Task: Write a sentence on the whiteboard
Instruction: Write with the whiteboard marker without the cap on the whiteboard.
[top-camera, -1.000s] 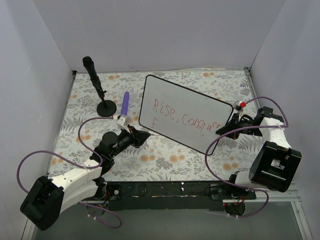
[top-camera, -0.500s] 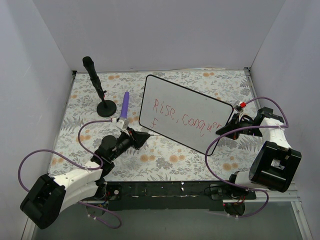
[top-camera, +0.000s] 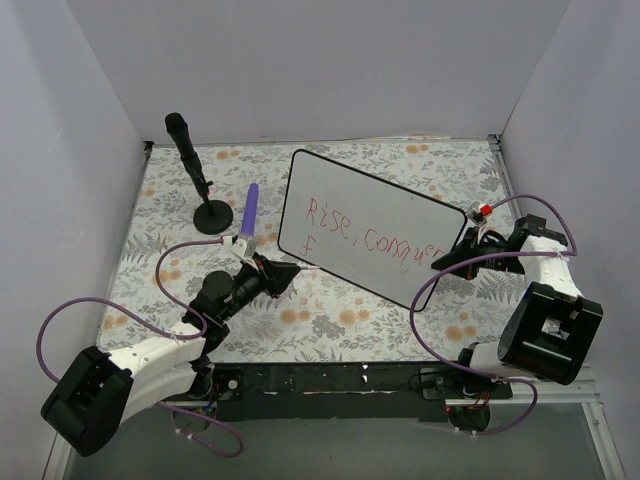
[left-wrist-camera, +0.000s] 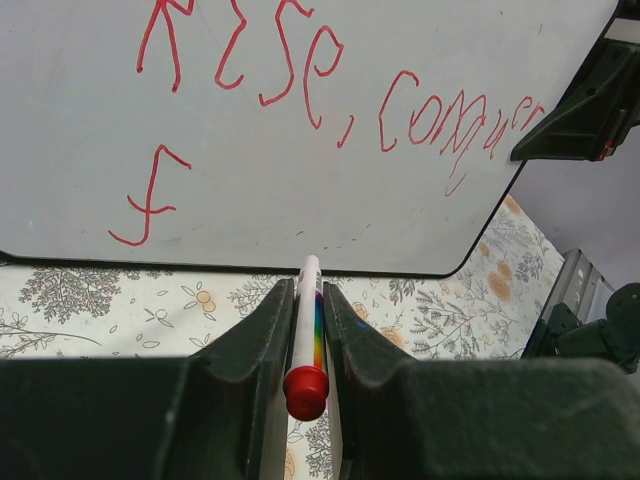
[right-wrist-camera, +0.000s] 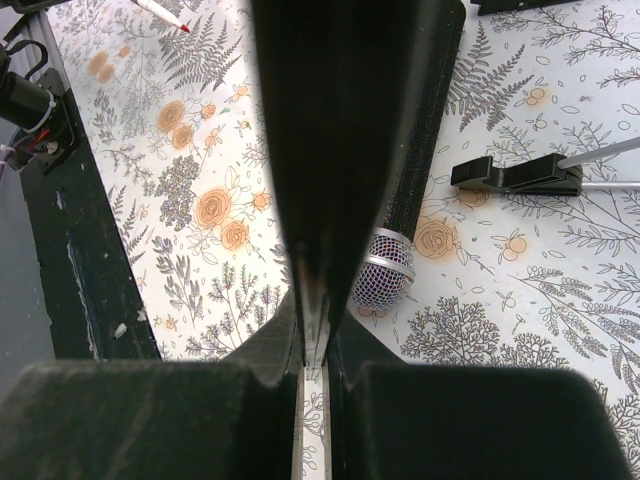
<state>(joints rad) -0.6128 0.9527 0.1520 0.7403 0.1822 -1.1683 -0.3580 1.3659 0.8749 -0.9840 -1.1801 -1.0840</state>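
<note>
Both claws are holding still. The left claw (left-wrist-camera: 307, 292), clamped tight on one white rainbow-striped marker with a red end (left-wrist-camera: 305, 345), holds the tip by the lower rim of the one large glossy white whiteboard with a thin black rim (top-camera: 385, 198). That board stands tilted over the floral table (top-camera: 330, 320), its right edge pinched in the closed right claw (top-camera: 452, 258). One red handwritten sentence (left-wrist-camera: 330, 95) runs in two rows, "Rise, conquer" above a lone "f". Writing looks paused and probably unfinished.

Left gripper (left-wrist-camera: 308, 295) pinched closed, reaching forward-right — right gripper (right-wrist-camera: 316, 345) clamped tight, reaching left.
</note>
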